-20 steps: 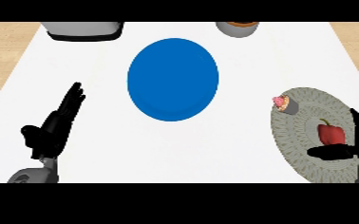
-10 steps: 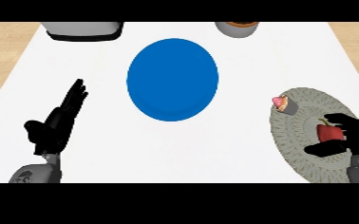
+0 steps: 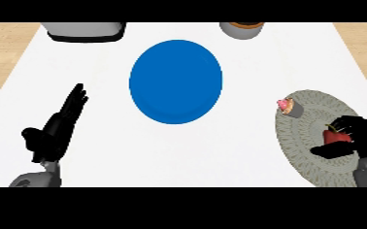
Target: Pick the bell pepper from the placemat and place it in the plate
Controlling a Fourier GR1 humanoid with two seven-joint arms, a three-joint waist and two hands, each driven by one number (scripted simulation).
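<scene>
moved: right black hand [image 3: 350, 124] has closed in, fingers and thumb curled round the small red bell pepper [image 3: 334, 137] | pepper on round grey woven placemat [image 3: 308, 111] (not yet lifted) | next: carry to round blue plate [image 3: 175, 81], well apart | left black hand [image 3: 57, 131] open, resting

Bell pepper [image 3: 335, 137]: red, small, lying on the right part of the placemat [image 3: 301, 140], partly hidden by the curled fingers of the right hand [image 3: 337, 151]. Placemat: round, grey, woven texture, at the tabletop's right edge. Plate [image 3: 175, 81]: round, solid blue, flat at the tabletop's centre, well apart from the pepper.
</scene>
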